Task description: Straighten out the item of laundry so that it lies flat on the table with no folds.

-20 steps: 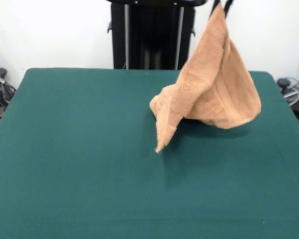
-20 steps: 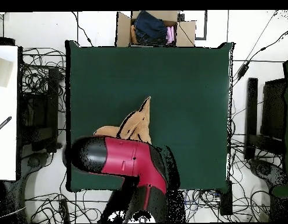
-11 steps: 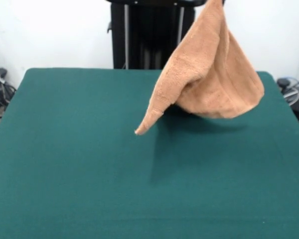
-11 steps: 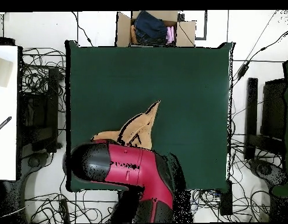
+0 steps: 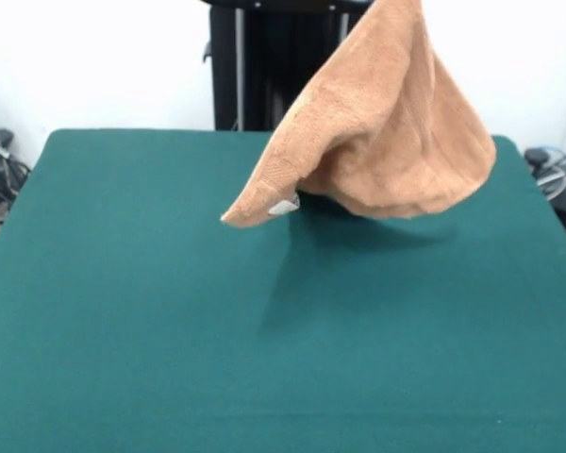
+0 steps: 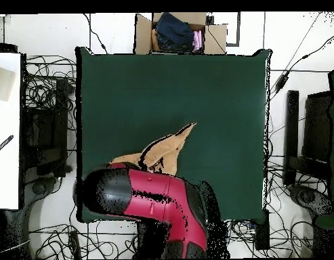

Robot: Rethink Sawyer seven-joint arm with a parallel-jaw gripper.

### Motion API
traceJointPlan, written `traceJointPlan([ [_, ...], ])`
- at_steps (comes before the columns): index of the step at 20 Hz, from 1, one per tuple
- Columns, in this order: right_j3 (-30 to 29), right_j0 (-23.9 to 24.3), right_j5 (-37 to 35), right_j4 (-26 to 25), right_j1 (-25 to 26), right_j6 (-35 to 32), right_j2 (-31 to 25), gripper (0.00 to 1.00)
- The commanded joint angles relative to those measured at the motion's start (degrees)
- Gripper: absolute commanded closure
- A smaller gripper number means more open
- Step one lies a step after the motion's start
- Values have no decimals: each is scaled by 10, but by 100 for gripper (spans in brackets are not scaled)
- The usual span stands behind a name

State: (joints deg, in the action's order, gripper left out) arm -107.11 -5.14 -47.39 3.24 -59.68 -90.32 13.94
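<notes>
Red/black arm [image 6: 145,200] over table's near edge, overhead; jaws hidden.

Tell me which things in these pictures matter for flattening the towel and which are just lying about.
Part of the job:
- towel, hanging bunched above the table, white label showing at its low corner
- green table
- robot arm

Just lying about:
- cardboard box of clothes beyond the table's edge
- cables on the floor
- white board at the side
</notes>
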Motion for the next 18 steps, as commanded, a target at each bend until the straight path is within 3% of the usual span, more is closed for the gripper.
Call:
traceJointPlan([
  [1, -42, 34, -69, 23, -5, -18, -52, 100],
  [9, -94, 94, -90, 6, -44, 58, -49, 100],
  [18, -137, 159, -46, -32, -68, 111, -57, 100],
])
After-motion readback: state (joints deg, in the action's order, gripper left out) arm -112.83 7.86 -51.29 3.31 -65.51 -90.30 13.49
